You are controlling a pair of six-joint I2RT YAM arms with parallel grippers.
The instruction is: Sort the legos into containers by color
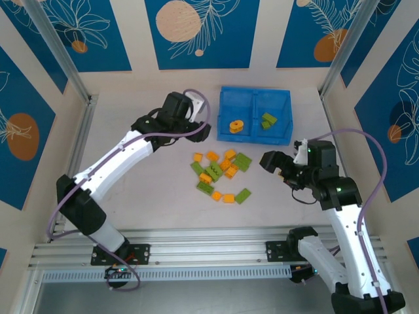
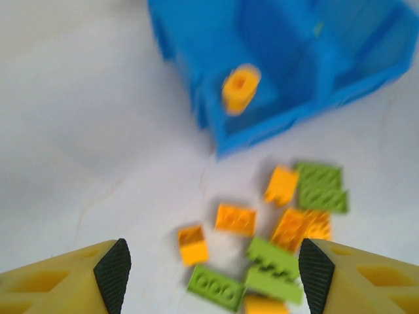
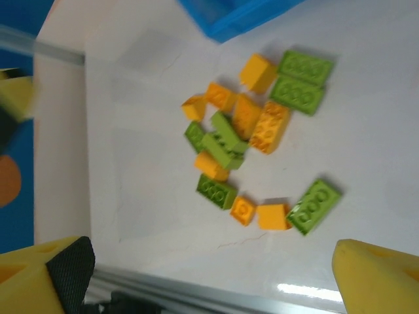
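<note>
The blue tray (image 1: 255,93) stands at the back with its two containers side by side. An orange round lego (image 1: 236,125) lies in the left one and a green lego (image 1: 269,120) in the right one. Several orange and green legos (image 1: 219,173) lie loose in a pile in front of the tray. My left gripper (image 1: 201,130) hovers by the tray's left front corner, open and empty. My right gripper (image 1: 270,161) hangs right of the pile, open and empty. In the left wrist view the open left gripper (image 2: 214,278) is above the pile (image 2: 275,229), with the round lego (image 2: 240,88) in the tray (image 2: 281,39). The right wrist view shows the right gripper (image 3: 219,275) and the pile (image 3: 255,144).
Wooden walls with blue panels close in the table on three sides. A metal rail (image 1: 209,239) runs along the near edge, also seen as the rail (image 3: 196,297) below the right gripper. Bare table lies left of the pile.
</note>
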